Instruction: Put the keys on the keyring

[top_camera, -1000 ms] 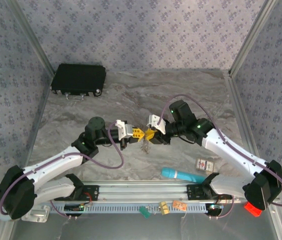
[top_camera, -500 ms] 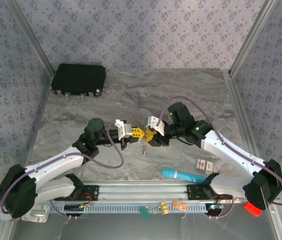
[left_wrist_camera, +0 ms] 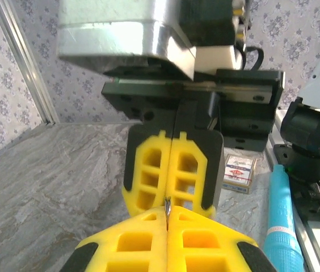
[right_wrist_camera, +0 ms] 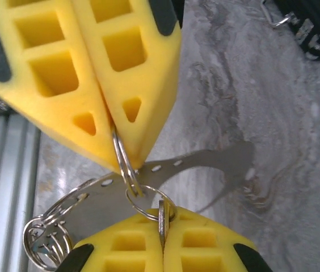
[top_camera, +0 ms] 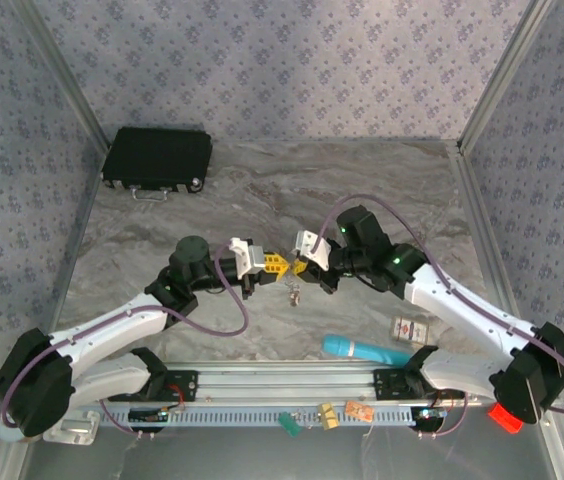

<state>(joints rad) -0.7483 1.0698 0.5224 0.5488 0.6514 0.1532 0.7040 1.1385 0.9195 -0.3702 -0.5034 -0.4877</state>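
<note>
My two claws meet tip to tip in the air above the middle of the table [top_camera: 262, 200]. My left claw [top_camera: 274, 266] is pressed together, and between its yellow fingers [right_wrist_camera: 120, 68] it pinches the keyring [right_wrist_camera: 121, 157], a thin double wire loop that comes out at the tips. My right claw [top_camera: 300, 268] is also pressed together. It nips a thin metal piece [right_wrist_camera: 161, 218] that I see from the edge, and I cannot tell if this is a key or a ring. A small ring [right_wrist_camera: 147, 203] goes around this piece and links to the keyring. The keys [right_wrist_camera: 205, 163] hang under the two claws as flat silvery blades with small holes, and they are above the table, not lying on it. More rings are bunched at the lower left in the right wrist view. A turquoise cylinder [top_camera: 362, 350] and a small card box [top_camera: 409, 328] lie near my right arm. A black case [top_camera: 157, 157] sits at the far left corner.
</note>
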